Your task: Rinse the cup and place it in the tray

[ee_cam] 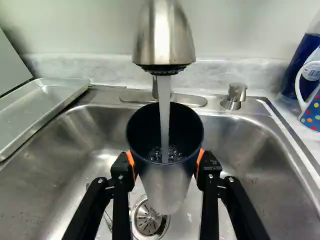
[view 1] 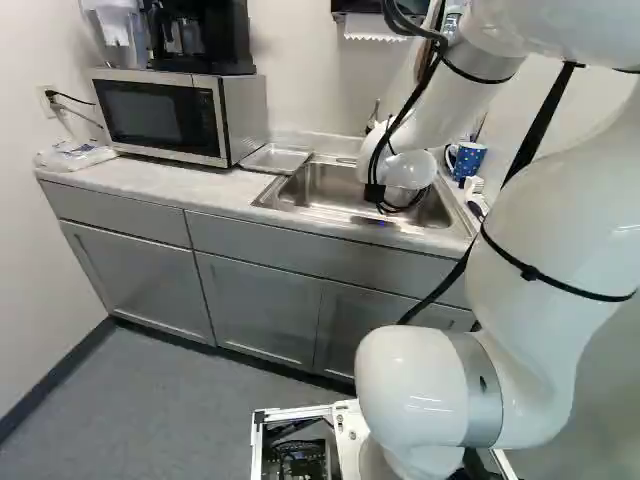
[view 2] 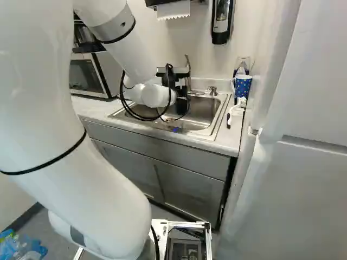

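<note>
We see a white robot arm reaching over a stainless steel sink set in a pale counter with grey cabinets below. Its black two-finger gripper has hold of a dark-lined, grey-sided cup: the fingers stand apart by the cup's width, with an orange pad against each side just below the rim. The cup is mouth up, and we cannot tell whether it leans.

Directly above the cup is a rounded, brushed-metal faucet. A stream of water runs from it into the cup, and water bubbles inside. A round metal drain shows beyond and below the cup, on the sink floor.

A shallow, rectangular silver metal tray lies beside the sink, on the side toward a silver and black microwave, well apart from the cup. At the sink's other side, we find a blue mug with coloured dots and, near it on the counter, a white-headed brush with a black handle.
</note>
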You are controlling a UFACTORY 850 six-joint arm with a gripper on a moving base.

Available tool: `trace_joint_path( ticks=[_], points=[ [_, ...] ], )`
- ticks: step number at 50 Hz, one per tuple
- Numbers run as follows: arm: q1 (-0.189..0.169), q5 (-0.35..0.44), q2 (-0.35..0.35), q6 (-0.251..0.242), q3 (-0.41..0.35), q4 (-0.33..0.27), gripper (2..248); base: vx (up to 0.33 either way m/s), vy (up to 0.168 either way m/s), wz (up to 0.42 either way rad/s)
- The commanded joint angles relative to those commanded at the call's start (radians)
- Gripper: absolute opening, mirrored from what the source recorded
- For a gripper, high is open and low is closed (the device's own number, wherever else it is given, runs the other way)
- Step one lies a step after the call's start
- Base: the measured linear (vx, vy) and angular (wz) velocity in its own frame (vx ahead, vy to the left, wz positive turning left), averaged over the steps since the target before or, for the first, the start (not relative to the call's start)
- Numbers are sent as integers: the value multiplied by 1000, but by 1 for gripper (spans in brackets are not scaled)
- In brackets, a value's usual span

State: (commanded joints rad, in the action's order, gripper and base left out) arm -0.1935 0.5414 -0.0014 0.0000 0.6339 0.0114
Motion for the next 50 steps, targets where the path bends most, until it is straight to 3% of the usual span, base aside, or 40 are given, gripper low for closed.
trace_joint_path(
  ticks=[50],
  points=[
    [0, 0, 0, 0, 0, 0, 125, 0, 0, 0]
  ],
)
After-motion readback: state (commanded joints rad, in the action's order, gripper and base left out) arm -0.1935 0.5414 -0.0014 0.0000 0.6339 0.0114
